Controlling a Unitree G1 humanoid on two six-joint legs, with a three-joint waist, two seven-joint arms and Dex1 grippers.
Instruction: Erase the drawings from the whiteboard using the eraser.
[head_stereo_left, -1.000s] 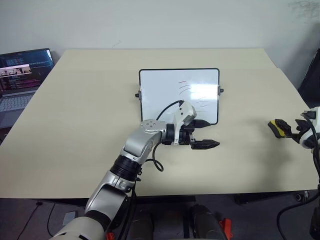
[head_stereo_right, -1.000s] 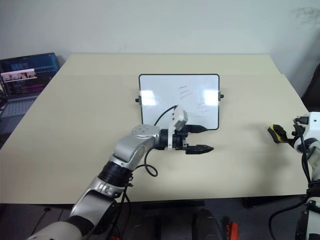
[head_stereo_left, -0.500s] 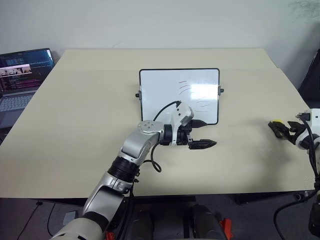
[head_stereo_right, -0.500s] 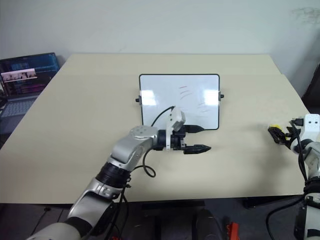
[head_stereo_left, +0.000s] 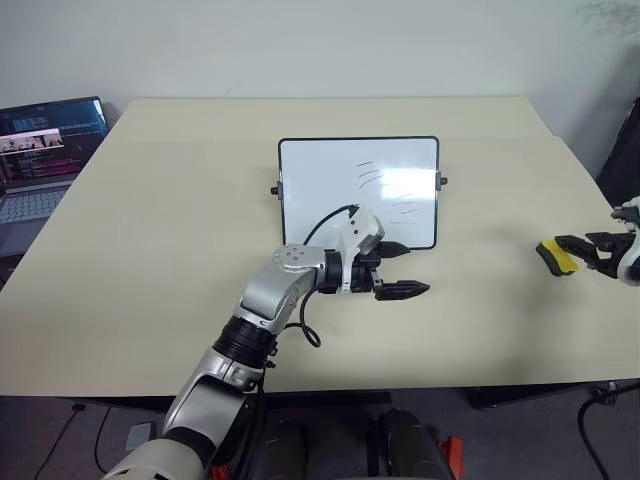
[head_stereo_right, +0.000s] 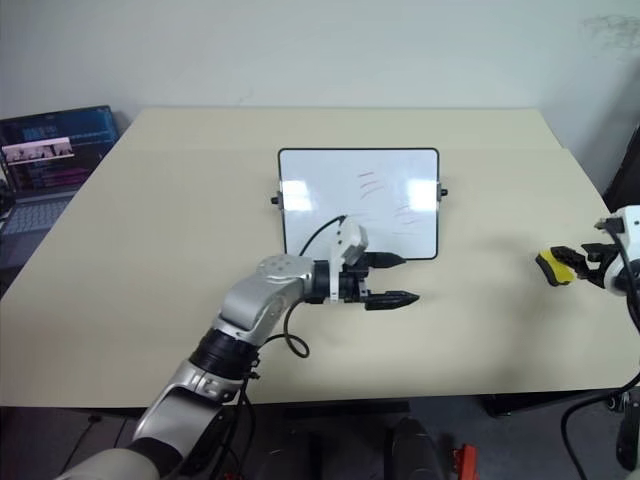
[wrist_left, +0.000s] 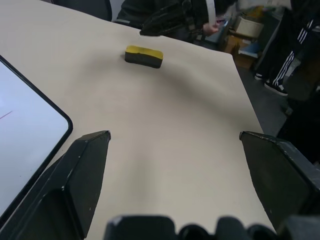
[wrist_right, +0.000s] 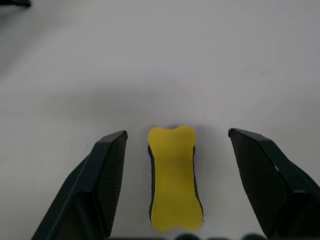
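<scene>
Right gripper (wrist_right: 175, 200): fingers spread, grasping nothing, straddling the eraser (wrist_right: 174, 176) with clear gaps on both sides. Eraser resting on the table (head_stereo_left: 180, 250), well to the right of the whiteboard (head_stereo_left: 320, 190); long axis parallel to the fingers, so closing would pinch its narrow width. Left gripper (head_stereo_left: 397, 268): also spread and empty, just off the whiteboard's near edge, far from the eraser. Drawings (head_stereo_left: 372, 178) unerased. Nearer arm: the right.
</scene>
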